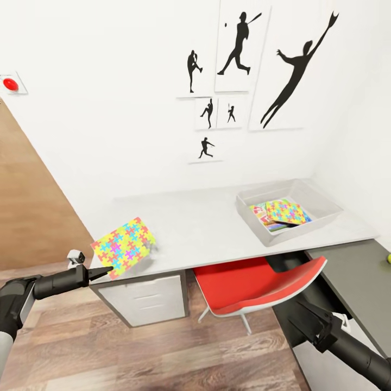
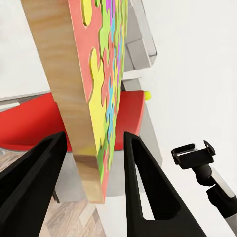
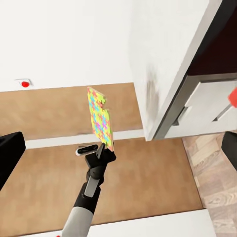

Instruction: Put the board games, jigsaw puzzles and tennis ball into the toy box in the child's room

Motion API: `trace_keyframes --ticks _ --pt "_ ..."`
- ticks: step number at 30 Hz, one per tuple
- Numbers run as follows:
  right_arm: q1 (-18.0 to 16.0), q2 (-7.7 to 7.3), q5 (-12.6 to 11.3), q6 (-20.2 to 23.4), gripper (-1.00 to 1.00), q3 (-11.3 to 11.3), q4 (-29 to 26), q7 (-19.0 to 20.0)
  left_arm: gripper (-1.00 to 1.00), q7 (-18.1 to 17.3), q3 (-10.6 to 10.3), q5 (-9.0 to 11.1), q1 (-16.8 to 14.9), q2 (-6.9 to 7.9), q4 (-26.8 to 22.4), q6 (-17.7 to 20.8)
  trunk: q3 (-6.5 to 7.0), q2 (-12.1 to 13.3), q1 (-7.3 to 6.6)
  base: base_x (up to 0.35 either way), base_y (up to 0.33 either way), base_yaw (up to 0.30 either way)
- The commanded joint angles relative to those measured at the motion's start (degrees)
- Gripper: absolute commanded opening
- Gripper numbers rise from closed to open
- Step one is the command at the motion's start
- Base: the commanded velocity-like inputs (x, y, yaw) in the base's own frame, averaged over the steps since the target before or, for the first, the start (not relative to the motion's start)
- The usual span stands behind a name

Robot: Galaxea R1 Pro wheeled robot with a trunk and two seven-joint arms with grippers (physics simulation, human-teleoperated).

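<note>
My left gripper [image 1: 104, 270] is shut on the lower edge of a jigsaw puzzle [image 1: 124, 246], a thin multicoloured square held tilted over the left end of the table [image 1: 206, 228]. In the left wrist view the puzzle [image 2: 98, 84] stands edge-on between the black fingers [image 2: 143, 187]. The toy box [image 1: 320, 198] sits at the table's right end with another jigsaw puzzle [image 1: 286, 211] lying on a colourful board game [image 1: 259, 212] inside. The tennis ball [image 1: 388, 259] rests on the lower dark shelf unit at far right. My right gripper [image 1: 321, 328] hangs open and empty below the table's right end.
A red chair [image 1: 255, 282] is tucked under the table's middle. White drawers [image 1: 146, 298] stand under its left end. The white wall behind carries black sports silhouettes [image 1: 239, 43]. A wood-plank floor [image 1: 136, 353] lies in front, and the dark shelf unit [image 1: 353, 277] extends to the right.
</note>
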Motion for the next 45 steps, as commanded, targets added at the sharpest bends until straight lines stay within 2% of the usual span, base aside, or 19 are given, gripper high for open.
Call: trace_keyframes --ticks 1,45 --pt "0.0 0.0 0.2 0.2 1.0 -0.1 0.0 0.3 -1.0 -0.3 0.0 -0.1 0.0 0.01 0.0 0.6 0.01 -0.1 0.04 0.0 0.0 0.0" --pt "0.0 0.09 0.2 0.2 1.0 -0.1 0.0 0.2 -1.0 -0.3 0.0 -0.1 0.0 -0.08 0.0 0.6 4.21 -0.1 0.04 0.0 0.0 0.0"
